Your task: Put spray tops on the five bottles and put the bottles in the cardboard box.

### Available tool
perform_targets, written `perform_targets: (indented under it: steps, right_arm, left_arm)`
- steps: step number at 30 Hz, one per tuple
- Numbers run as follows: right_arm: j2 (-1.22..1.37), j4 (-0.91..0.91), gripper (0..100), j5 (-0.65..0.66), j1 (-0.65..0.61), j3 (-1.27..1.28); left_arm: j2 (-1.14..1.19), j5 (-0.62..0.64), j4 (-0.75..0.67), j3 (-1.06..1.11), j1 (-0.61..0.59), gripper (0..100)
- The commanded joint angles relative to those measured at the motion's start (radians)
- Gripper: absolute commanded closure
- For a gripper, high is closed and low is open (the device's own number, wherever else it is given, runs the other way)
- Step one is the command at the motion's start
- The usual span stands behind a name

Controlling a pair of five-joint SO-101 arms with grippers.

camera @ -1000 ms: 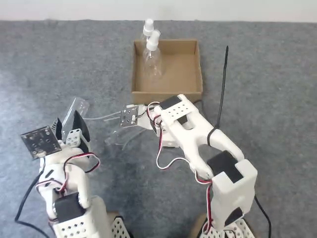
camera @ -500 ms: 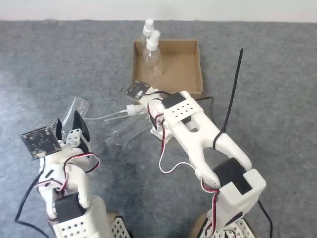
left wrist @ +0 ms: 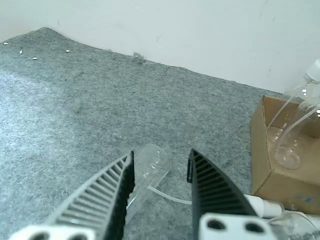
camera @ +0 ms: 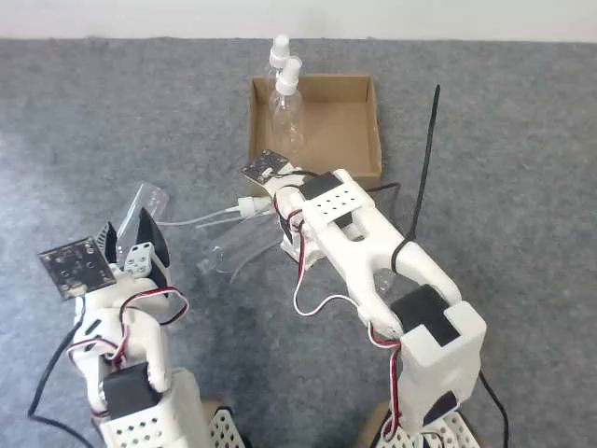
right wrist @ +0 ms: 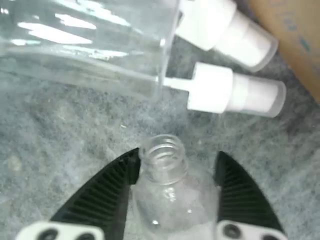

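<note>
Right wrist view shows my right pincer (right wrist: 177,160) opening around an uncapped bottle (right wrist: 167,200), one jaw at each shoulder. The open neck points away from me, so a top can go straight in. Just ahead of the neck lie two spray tops (right wrist: 235,92). One has its dip tube running back toward a clear bottle (right wrist: 90,45) lying on its side, and past them is a corner of the cardboard box (right wrist: 295,30). I judge the bottle is here because the tops are close by.

In the high view that arm is stretched forward and low, wrist bent down just short of the box's near wall. Beyond it two capped bottles (camera: 287,112) already stand inside.

My left pincer (left wrist: 161,155) is released and holds nothing, jaws apart over the table (left wrist: 75,100). It is aimed at a bare bottle (left wrist: 150,170) lying just beyond the tips. That arm is folded back, wrist raised.
</note>
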Motion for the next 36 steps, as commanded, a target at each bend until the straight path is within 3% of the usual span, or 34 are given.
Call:
perform_targets:
  steps: [1,17,24,31,36]
  right_arm:
    - [-0.027,0.030,66.1,0.043,0.010,-0.063]
    - [-0.019,0.081,63.7,0.232,0.022,-0.063]
    - [-0.016,0.079,63.8,0.255,0.025,-0.060]
    - [-0.015,0.082,75.7,0.255,0.027,-0.060]
    - [-0.015,0.087,76.0,0.255,0.030,-0.058]
  left_arm:
    - [-0.021,0.011,-0.028,-0.018,0.000,83]
    - [-0.021,0.011,-0.028,-0.018,0.000,83]
    - [-0.021,0.011,-0.028,-0.018,0.002,83]
    - [-0.021,0.009,-0.028,-0.018,0.002,83]
    - [-0.021,0.009,-0.028,-0.016,0.002,83]
